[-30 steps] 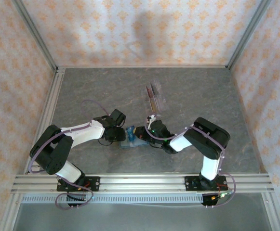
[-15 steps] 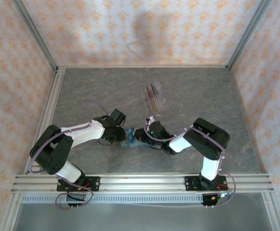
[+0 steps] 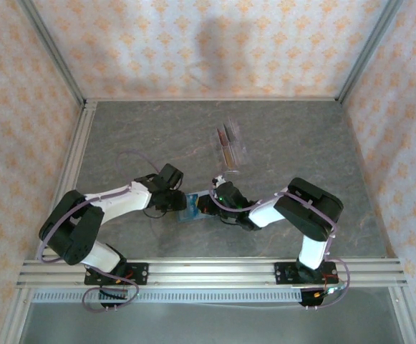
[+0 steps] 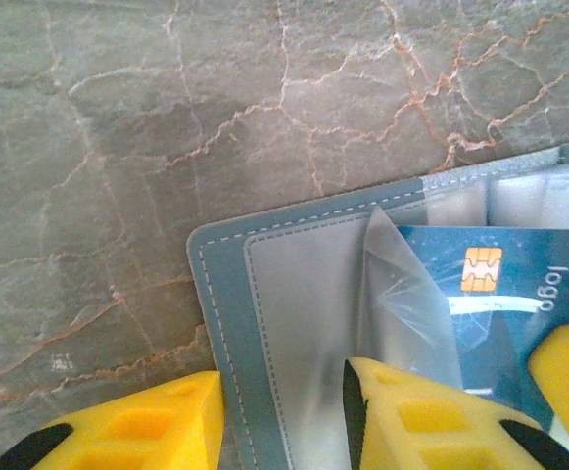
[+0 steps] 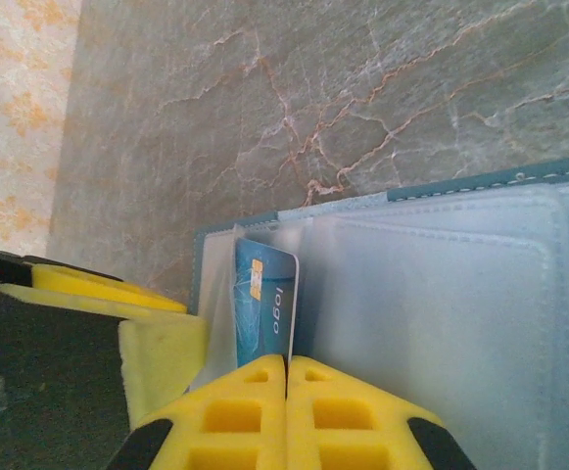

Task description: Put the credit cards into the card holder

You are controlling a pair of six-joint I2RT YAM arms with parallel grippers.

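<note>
Teal card holder (image 4: 215, 284) lies open on the bench (image 4: 118, 117) between my arms. Right pincer (image 5: 286, 367) shut at the end of a blue credit card (image 5: 264, 308), partly inside a clear pocket (image 4: 402, 294). Left pincer (image 4: 284, 411), jaws apart, straddles the holder's corner. Pushing askew could snag and buckle the pocket.

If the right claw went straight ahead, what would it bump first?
The blue credit card: its end lies at the shut tips of the right claw, probably touching. Beyond lies the card holder.

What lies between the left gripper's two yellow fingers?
The stitched corner of the card holder, in the left wrist view; the left gripper straddles it.
</note>
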